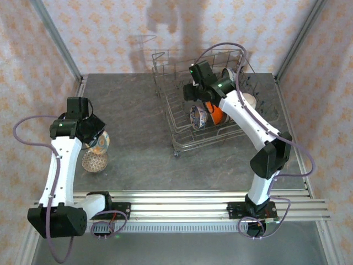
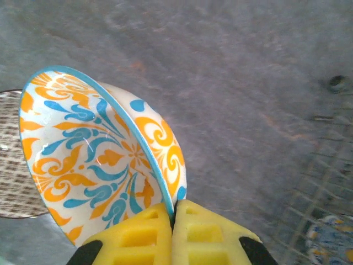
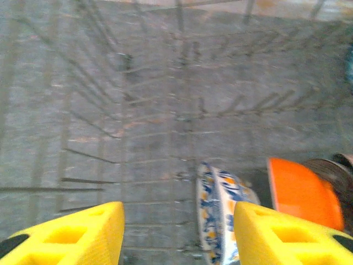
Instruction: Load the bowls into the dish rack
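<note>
Left pincer [image 2: 174,212] clenched on the rim of the orange-and-blue bowl [image 2: 94,160], fingers pinched tight with the rim between them. The bowl is tilted on edge and lifted off the surface [image 1: 138,154] at far left, well apart from the dish rack [image 1: 207,141]. A brown-patterned bowl [image 1: 95,162] sits on the surface just beside and under it, not yet loaded. Step in hand, as I read it, is bringing the held bowl to the right pincer to hand it over. To do it well, keep the pinch firm, since a rim-only grip on a smooth bowl may let it swing or slip. Lift enough to clear the brown-patterned bowl, keep the bowl on edge, and let go only once the right pincer has gripped it. Inside the rack a blue-and-white bowl [image 3: 218,221] stands on edge, with the orange bowl [image 3: 300,193] just right of it and a cream bowl [image 1: 249,101] further right. Right pincer [image 3: 177,212] is released, holding nothing, and hangs over the rack floor above the blue-and-white bowl. It likely should come over next to take the held bowl from the left pincer.
</note>
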